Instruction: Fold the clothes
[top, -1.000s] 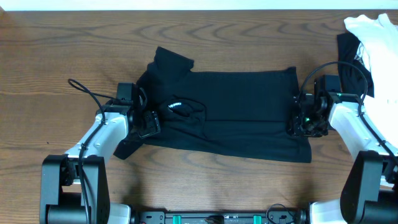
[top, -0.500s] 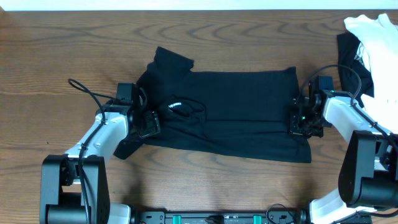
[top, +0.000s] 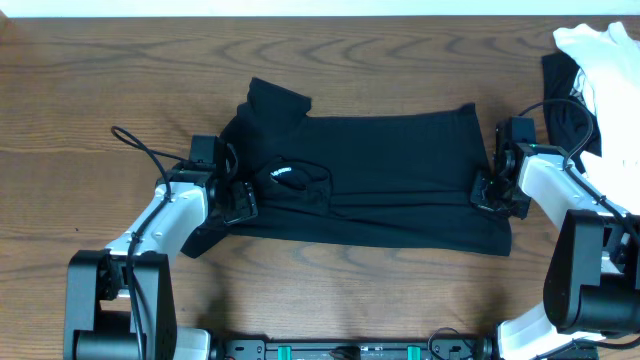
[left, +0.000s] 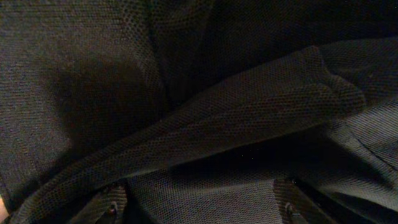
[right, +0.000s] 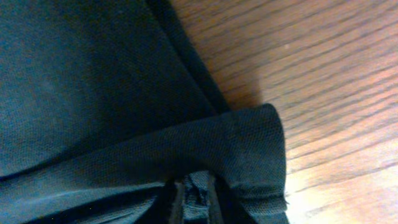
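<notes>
Both end effectors pinch the black T-shirt (top: 390, 180); white logo (top: 290, 171) unreadable.

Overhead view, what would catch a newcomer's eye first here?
A black T-shirt lies spread across the middle of the wooden table, with the left claw at one end and the right claw at the other, each pinching a fold of cloth. In the far right corner sits a heap of white cloth.

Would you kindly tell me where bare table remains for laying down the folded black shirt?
The table is bare left of and behind the black shirt, and along the front edge between both arms. The far right corner is crowded by the white shirt and dark garment.
</notes>
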